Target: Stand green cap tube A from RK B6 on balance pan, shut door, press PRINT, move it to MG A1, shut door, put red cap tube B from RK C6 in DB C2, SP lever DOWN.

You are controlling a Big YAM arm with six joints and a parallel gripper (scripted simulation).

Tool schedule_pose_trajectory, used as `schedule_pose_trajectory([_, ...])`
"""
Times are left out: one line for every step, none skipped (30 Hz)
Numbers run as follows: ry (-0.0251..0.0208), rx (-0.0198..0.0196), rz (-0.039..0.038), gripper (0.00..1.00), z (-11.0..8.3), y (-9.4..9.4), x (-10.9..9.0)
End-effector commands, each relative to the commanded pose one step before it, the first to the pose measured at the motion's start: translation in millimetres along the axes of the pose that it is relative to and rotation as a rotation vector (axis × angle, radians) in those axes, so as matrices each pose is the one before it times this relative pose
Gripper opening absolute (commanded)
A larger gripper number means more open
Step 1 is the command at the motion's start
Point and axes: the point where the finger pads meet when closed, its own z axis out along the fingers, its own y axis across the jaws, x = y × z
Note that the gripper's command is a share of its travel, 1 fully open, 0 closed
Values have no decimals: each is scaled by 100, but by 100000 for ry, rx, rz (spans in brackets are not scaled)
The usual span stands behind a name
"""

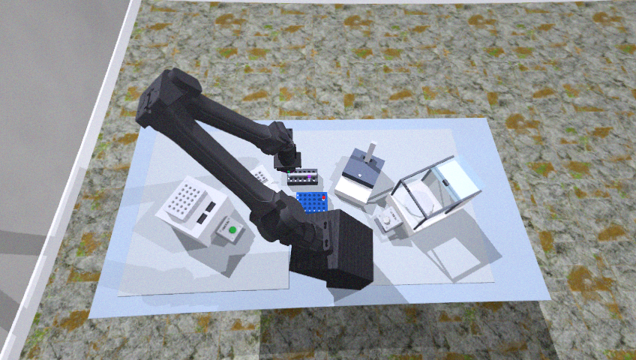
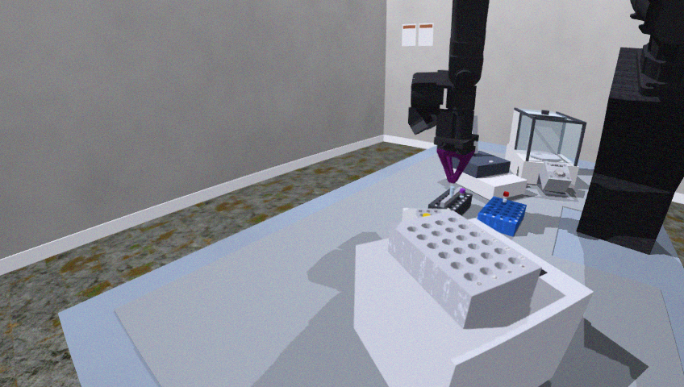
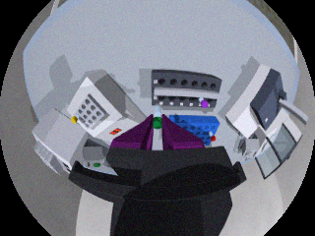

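Observation:
My gripper is shut on tube A, whose green cap shows between the purple fingers. It holds the tube upright at the front left end of the dark magnet block; whether its tip is above or inside a bore cannot be told. Red-capped tube B stands in the blue tube rack. The balance's door pane lies towards the back, leaving the front of the box open. The SP lever stands up. The dry block is partly hidden by the arm.
A purple-capped tube stands in the magnet block, close right of my fingers. A yellow-capped tube is in the dry block. The mixer stands far left, the spectrophotometer right of the magnet block.

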Motion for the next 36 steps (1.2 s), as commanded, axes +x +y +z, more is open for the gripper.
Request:
schedule_pose_trajectory([-2300,-47,3597,9,-350,-770,-586])
schedule_pose_trajectory([402,-75,-554,9,97,182,166])
schedule_pose_trajectory([177,-59,-263,9,19,75,74])
schedule_pose_trajectory([45,1,47,9,-24,-40,43])
schedule_pose_trajectory([-193,24,353,9,-103,-151,-43])
schedule_pose_trajectory([-195,23,354,9,-104,-151,-43])
schedule_pose_trajectory([0,0,0,9,0,0,0])
schedule_pose_trajectory([0,0,0,9,0,0,0])
schedule_pose_trajectory([376,-33,-394,9,87,122,166])
schedule_pose_trajectory([-85,-20,73,9,-44,-44,-25])
schedule_pose_trajectory([-207,-25,161,9,-72,-74,-82])
schedule_pose_trajectory([-300,-41,-36,9,-86,-79,-136])
schedule_pose_trajectory([-63,-44,-303,9,-20,17,-70])
schedule_pose_trajectory([-9,-21,-249,9,-20,4,-34])
schedule_pose_trajectory([285,-22,-488,9,59,99,100])
schedule_pose_trajectory([902,149,-1068,9,162,451,188])
schedule_pose_trajectory([0,0,0,9,0,0,0])
schedule_pose_trajectory([0,0,0,9,0,0,0])
schedule_pose_trajectory([0,0,0,9,0,0,0])
schedule_pose_trajectory([0,0,0,9,0,0,0])
schedule_pose_trajectory([0,0,0,9,0,0,0])
schedule_pose_trajectory([0,0,0,9,0,0,0])
schedule_pose_trajectory([0,0,0,9,0,0,0])
schedule_pose_trajectory([0,0,0,9,0,0,0])
schedule_pose_trajectory([0,0,0,9,0,0,0])
schedule_pose_trajectory([0,0,0,9,0,0,0])
schedule_pose_trajectory([0,0,0,9,0,0,0])
schedule_pose_trajectory([0,0,0,9,0,0,0])
schedule_pose_trajectory([0,0,0,9,0,0,0])
schedule_pose_trajectory([0,0,0,9,0,0,0])
schedule_pose_trajectory([0,0,0,9,0,0,0])
schedule_pose_trajectory([0,0,0,9,0,0,0])
schedule_pose_trajectory([0,0,0,9,0,0,0])
schedule_pose_trajectory([0,0,0,9,0,0,0])
schedule_pose_trajectory([0,0,0,9,0,0,0])
schedule_pose_trajectory([0,0,0,9,0,0,0])
